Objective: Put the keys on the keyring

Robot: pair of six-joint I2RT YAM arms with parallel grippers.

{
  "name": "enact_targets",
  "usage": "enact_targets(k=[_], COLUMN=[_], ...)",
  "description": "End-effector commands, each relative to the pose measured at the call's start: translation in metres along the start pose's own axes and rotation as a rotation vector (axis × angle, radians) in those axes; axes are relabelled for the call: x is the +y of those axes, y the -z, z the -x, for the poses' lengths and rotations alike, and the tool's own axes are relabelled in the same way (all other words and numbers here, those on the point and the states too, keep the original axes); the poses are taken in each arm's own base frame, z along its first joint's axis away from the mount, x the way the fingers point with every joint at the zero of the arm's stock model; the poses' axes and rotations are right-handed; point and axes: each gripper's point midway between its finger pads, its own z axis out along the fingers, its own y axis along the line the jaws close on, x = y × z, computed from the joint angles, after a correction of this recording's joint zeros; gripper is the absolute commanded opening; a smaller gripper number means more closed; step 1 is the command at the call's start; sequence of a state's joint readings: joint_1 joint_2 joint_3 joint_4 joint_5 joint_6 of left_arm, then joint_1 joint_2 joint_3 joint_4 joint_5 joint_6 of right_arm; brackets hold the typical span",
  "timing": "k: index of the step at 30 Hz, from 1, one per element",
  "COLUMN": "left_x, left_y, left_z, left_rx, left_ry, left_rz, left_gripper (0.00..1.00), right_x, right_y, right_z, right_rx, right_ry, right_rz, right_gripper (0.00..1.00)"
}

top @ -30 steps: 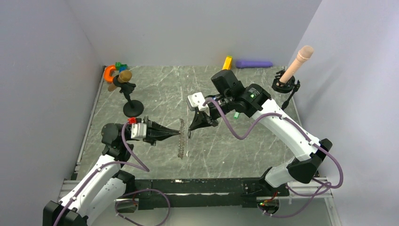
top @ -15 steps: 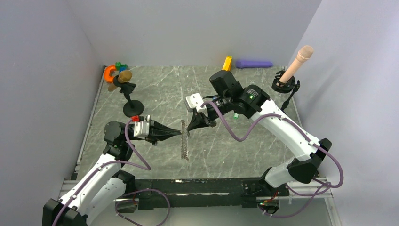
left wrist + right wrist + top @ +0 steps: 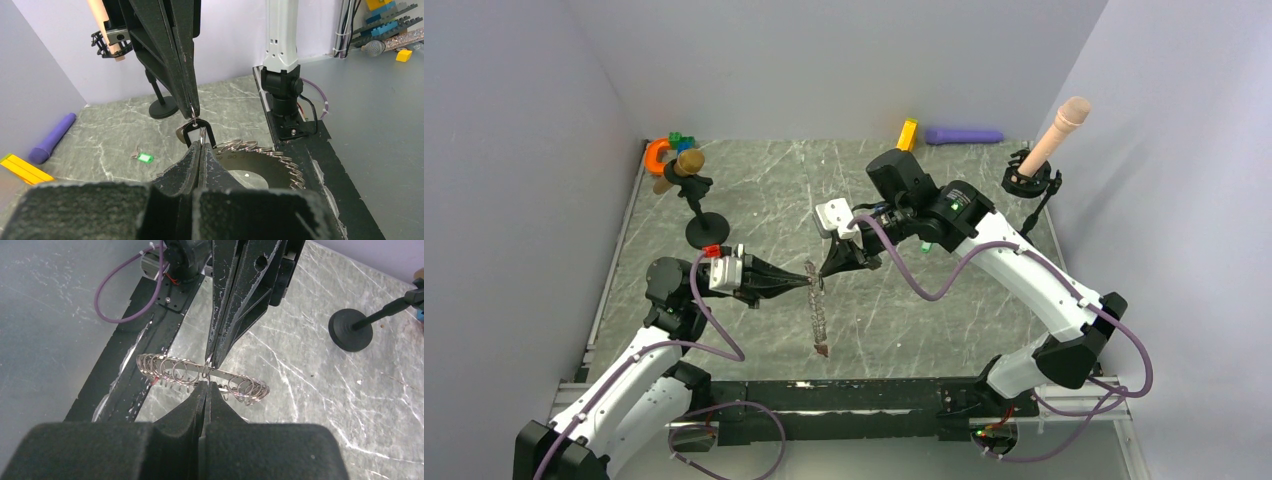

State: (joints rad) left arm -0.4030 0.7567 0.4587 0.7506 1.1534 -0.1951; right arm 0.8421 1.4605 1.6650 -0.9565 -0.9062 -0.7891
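Above the veined grey table (image 3: 754,190), left gripper (image 3: 807,284) pinches the dangling, wire-coiled grey keyring (image 3: 818,318), and right gripper a small black-rimmed key tag.

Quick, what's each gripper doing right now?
Left gripper: fingers shut on the grey coiled-ring keyring.
Right gripper: fingers shut, apparently on the small black-rimmed key tag.

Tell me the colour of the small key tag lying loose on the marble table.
Green. The key tag shows best in the left wrist view.
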Motion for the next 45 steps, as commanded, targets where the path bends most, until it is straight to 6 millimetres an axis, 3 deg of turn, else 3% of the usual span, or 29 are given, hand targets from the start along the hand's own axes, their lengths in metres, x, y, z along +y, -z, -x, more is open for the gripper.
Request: enact_targets(k=[1,17,35,45], left_x=[0.0056,0.0081,0.0029,0.0049], left_y=[-0.0039,-0.0033,-0.0034,-0.0019], left_z=[0.0249,0.0277,0.0326,0.0235], left_rx=[-0.039,-0.041,-0.059,-0.028], left_ry=[-0.100,-0.117,-0.120,-0.110], left_rz=[0.008,0.031,0.012,0.025], left_gripper=[0.00,0.00,0.00,0.00], right_x=[-0.0029,0.0024,-0.0055,-0.0003], right_y=[-0.0024,-0.0059,-0.0050,0.0006], right_z=[0.0033,0.0017,-0.0009,0.0039], right_rx=[-0.012,-0.011,0.013,0.011], right_ry=[0.013,0.009,0.004,0.021], right_rz=[-0.009,0.016,-0.028,-0.019], right_gripper=[0.00,0.00,0.00,0.00])
